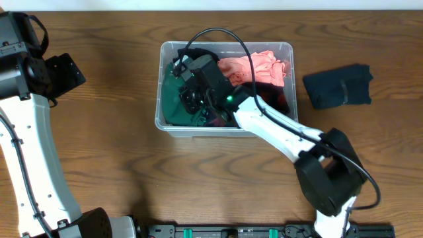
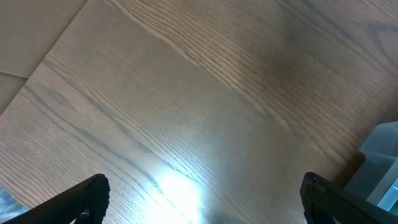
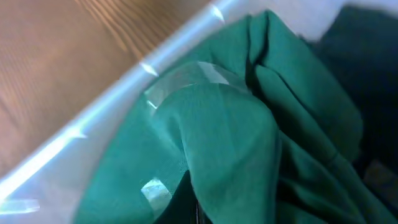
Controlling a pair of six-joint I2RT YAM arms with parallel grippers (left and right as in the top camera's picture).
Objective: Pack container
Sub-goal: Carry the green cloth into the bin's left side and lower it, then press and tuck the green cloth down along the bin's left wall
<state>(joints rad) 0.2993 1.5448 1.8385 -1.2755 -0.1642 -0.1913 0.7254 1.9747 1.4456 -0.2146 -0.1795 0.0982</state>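
Note:
The clear plastic container [image 1: 225, 46] stands at the table's back middle. It holds a green cloth [image 1: 173, 99] on the left, a pink cloth [image 1: 261, 66] at the back right and a dark cloth [image 1: 281, 96] on the right. My right gripper [image 1: 192, 86] reaches down into its left half. In the right wrist view the green cloth [image 3: 236, 137] fills the frame beside the container wall [image 3: 93, 124], and the jaws [image 3: 196, 208] look shut in its folds. My left gripper [image 2: 202, 199] is open and empty over bare wood, left of the container [image 2: 382, 162].
A folded dark cloth [image 1: 338, 86] lies on the table right of the container. The left arm's base stands at the front left edge. The right arm stretches from the front right across to the container.

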